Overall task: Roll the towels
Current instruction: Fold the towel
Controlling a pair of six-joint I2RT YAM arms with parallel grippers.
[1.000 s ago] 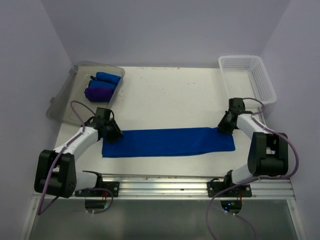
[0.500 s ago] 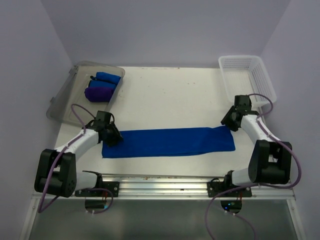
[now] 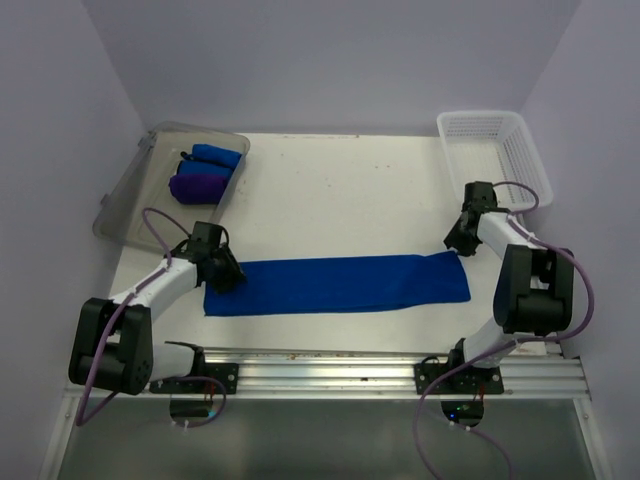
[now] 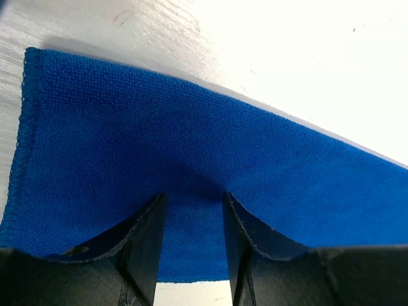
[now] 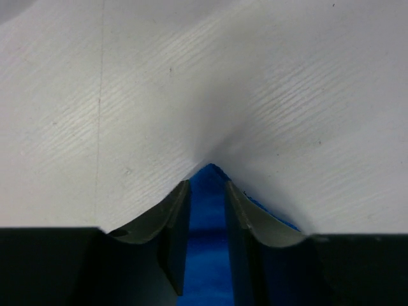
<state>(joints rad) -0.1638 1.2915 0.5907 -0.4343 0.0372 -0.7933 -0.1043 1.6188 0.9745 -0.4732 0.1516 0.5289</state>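
The left gripper (image 3: 226, 272) sits low on the left end of the flat blue towel (image 3: 335, 283). In the left wrist view its jaws stand part open, with nothing pinched between them, and the cloth (image 4: 191, 140) lies smooth under the gap (image 4: 193, 201). The right gripper (image 3: 455, 244) is at the towel's far right corner. Its jaws are a narrow way apart (image 5: 207, 185), and the blue corner (image 5: 208, 210) shows in the gap; I cannot tell whether they touch it.

The towel lies spread out as a long strip across the near part of the worktop (image 3: 340, 190), running left to right between the two grippers. Its stitched hem is visible on the left.

The worktop is white and matt, with a few small dark specks toward the back. Up close it shows fine parallel grain lines (image 5: 127, 95) and faint scratches (image 4: 306, 57).

At the back left a grey tray (image 3: 130, 190) holds rolled towels, a blue roll (image 3: 215, 156) behind a purple roll (image 3: 198, 185). At the back right stands a white basket (image 3: 530, 170), well apart from the towel.

A metal rail (image 3: 380, 365) runs along the near edge and carries the arm bases. Plain lilac walls (image 3: 330, 60) close in the back and both sides.
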